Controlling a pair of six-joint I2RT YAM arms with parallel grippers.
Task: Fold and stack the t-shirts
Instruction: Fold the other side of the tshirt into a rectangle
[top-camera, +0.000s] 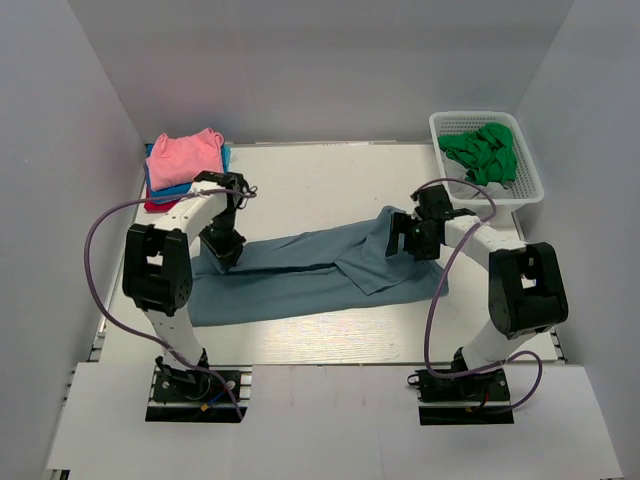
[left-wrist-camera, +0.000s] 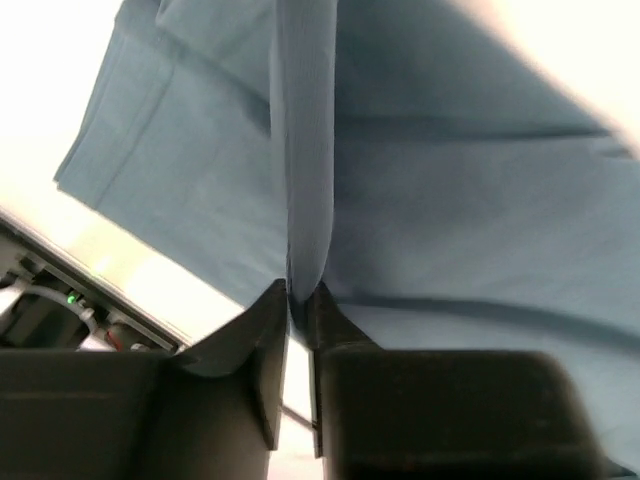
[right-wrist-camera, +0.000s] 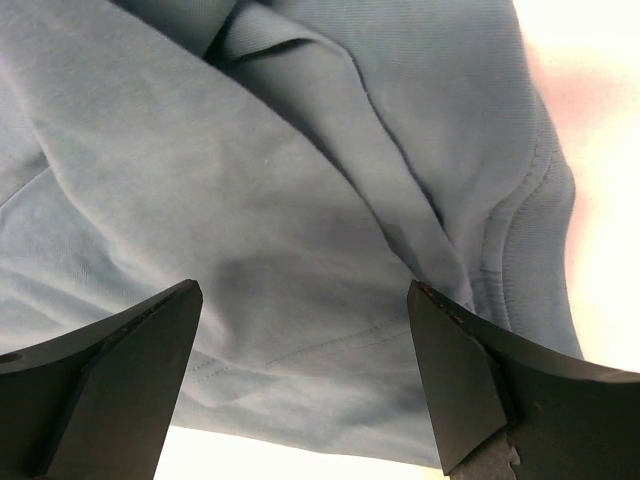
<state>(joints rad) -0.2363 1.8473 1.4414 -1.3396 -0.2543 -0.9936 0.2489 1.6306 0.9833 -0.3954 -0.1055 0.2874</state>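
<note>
Overall, pale plain walls (top-camera: 300, 70) box in a white bench (top-camera: 320, 180) on three sides. At its far left corner sits a folded pile: a pink t-shirt (top-camera: 185, 155) on top, a bright blue t-shirt (top-camera: 172, 189) under it, and a red t-shirt (top-camera: 156, 205) showing at the bottom edge. Just in front of the pile, the left hand (top-camera: 225, 250) is clamped on a raised ridge of the slate-blue t-shirt (top-camera: 300, 275), the cloth pinched thin between its fingertips. That shirt lies across the middle of the bench, partly folded lengthwise, reaching from one arm to the other. Over its right end, by the collar, the right hand (top-camera: 405, 238) hovers with its fingers wide apart, holding nothing. At the far right corner stands a white mesh basket (top-camera: 530, 185) with crumpled green cloth (top-camera: 485, 152) inside.
</note>
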